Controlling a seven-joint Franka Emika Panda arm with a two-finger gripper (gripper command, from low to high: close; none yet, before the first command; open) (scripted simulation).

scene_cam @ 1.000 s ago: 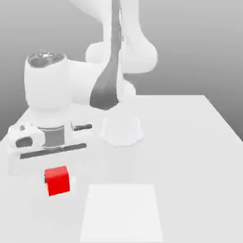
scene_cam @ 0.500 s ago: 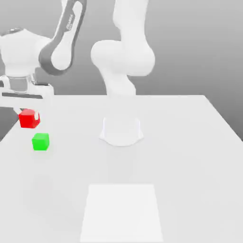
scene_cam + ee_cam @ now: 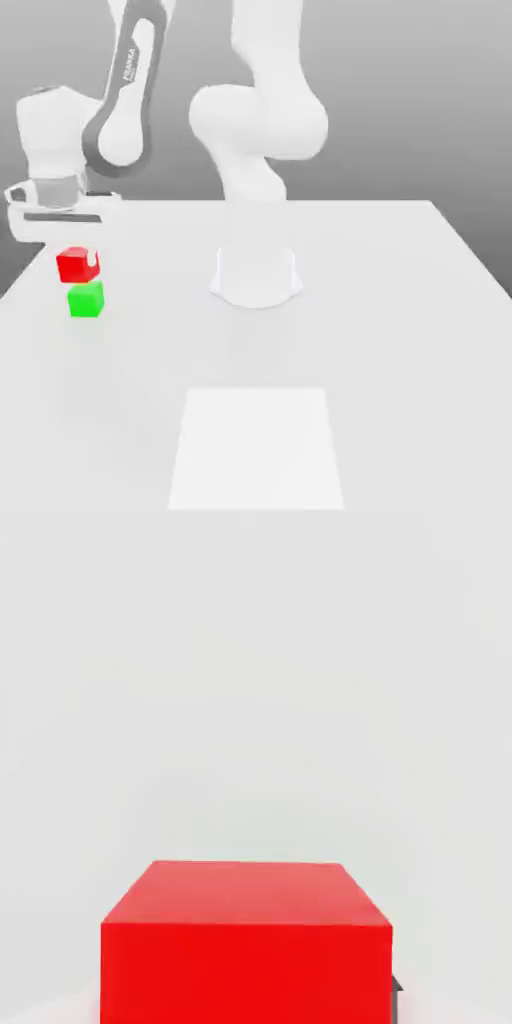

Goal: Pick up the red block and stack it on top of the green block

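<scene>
Between gripper (image 3: 78, 262) fingers, red block (image 3: 76, 266), above green block (image 3: 86, 299)

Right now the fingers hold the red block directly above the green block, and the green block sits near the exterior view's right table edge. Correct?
One thing is off: the green block sits near the table's left edge in the exterior view, not the right. The rest stands: the fingers hold the red block directly above it.

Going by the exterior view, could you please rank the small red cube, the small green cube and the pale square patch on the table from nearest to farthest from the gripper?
1. Small glossy red cube: clamped in the gripper, at that view's left.
2. Small green cube: directly beneath the red one.
3. Pale square patch on the table: lowest in the picture, near its middle.
</scene>
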